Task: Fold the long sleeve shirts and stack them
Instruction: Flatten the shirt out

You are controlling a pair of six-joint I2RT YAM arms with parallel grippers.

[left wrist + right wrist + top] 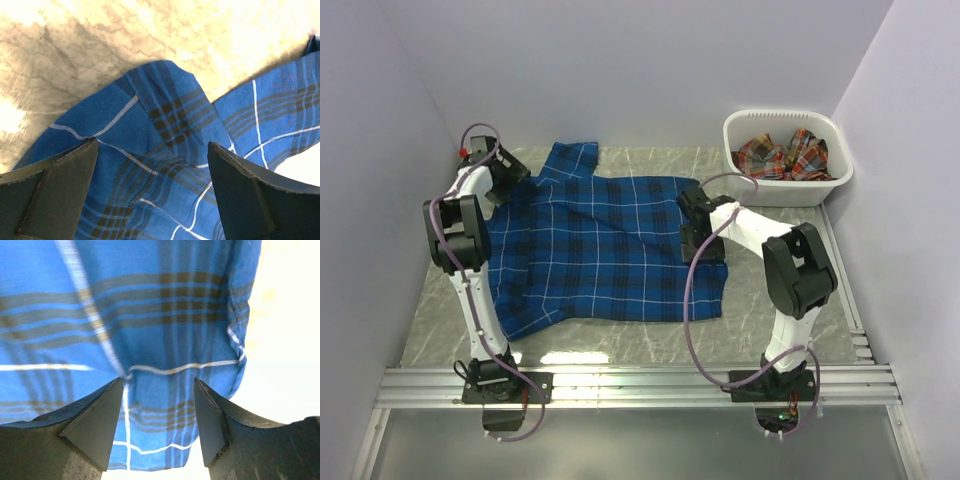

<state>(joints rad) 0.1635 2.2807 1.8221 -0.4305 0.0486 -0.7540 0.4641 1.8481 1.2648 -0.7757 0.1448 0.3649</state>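
The royal blue plaid shirt (600, 250) lies spread flat on the marble table, with a sleeve (570, 157) reaching to the back. My left gripper (506, 172) is open over the shirt's back left part; in the left wrist view the gripper (152, 144) straddles a rumpled fold of blue cloth (165, 120). My right gripper (692, 215) is open at the shirt's right edge; in the right wrist view the gripper (158, 380) has the cloth's hem (150, 330) between its fingers (95, 425). The red-orange plaid shirt (782, 155) lies bunched in the basket.
The white plastic basket (840, 178) stands at the back right of the table. Grey walls close in the left, back and right sides. A metal rail (640, 385) runs along the near edge by the arm bases.
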